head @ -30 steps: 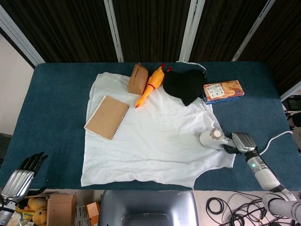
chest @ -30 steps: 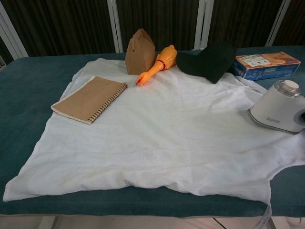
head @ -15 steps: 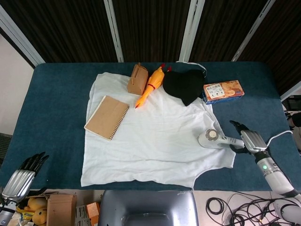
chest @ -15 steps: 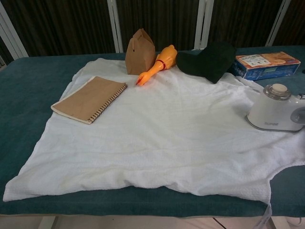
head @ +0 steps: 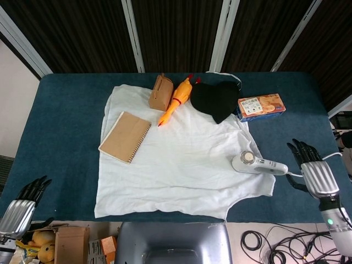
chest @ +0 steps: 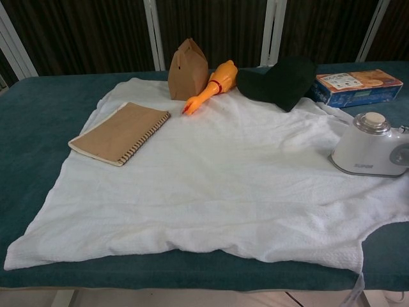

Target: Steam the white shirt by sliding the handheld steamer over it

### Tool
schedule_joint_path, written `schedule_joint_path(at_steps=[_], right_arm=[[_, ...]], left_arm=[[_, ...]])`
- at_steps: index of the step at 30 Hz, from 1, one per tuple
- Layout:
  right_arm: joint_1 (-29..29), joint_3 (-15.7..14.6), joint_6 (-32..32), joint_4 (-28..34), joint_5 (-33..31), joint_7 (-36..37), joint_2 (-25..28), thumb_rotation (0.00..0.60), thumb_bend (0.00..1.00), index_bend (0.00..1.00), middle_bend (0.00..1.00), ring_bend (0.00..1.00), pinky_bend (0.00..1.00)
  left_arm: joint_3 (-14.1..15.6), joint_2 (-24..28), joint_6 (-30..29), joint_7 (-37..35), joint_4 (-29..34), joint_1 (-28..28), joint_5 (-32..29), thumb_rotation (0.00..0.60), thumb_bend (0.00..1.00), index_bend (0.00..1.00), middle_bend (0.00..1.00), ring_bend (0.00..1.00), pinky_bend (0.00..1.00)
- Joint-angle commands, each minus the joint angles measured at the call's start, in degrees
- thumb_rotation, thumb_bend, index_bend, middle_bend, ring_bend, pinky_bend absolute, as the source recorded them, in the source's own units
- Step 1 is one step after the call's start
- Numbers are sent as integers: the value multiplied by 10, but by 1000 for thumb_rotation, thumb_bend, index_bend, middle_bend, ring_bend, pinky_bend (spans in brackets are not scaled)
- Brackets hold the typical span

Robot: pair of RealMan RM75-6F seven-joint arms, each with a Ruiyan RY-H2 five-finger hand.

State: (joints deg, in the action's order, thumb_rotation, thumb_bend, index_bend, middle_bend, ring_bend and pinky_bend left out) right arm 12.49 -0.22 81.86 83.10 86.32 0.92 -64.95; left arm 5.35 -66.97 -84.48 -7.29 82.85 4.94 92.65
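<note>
The white shirt point(head: 181, 154) point(chest: 217, 179) lies spread flat on the blue table. The white handheld steamer point(head: 256, 163) point(chest: 370, 152) rests on the shirt's right edge, its handle pointing right. My right hand point(head: 312, 173) hovers to the right of the handle, apart from it, fingers spread and empty. My left hand point(head: 23, 204) hangs off the table's front left corner, holding nothing. Neither hand shows in the chest view.
On the shirt lie a brown spiral notebook point(head: 125, 136), a brown paper bag point(head: 160, 92), an orange rubber chicken point(head: 177, 99) and a black cloth point(head: 215, 100). A snack box point(head: 261, 106) sits on the table point(head: 60, 126) at the right. The steamer's cord point(head: 324, 159) trails off the right edge.
My right hand has let go of the steamer's handle and drawn back to the right. The steamer has settled flat on the shirt. The left hand has barely moved.
</note>
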Motion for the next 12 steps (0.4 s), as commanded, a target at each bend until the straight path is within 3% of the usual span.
schedule_joint_path(at_steps=[1,12], right_arm=[[-79,-32,89,40,40,-82,3,600,265,0,0,0,8],[-97,-31,89,28,48,-80,-8,600,263,0,0,0,0]], left_arm=[[-1,2,-26,34,42,-19,-1,600,12,43,0,0,112],[3,-20,-98,31,4,-37,68,600,12,43,0,0,109]])
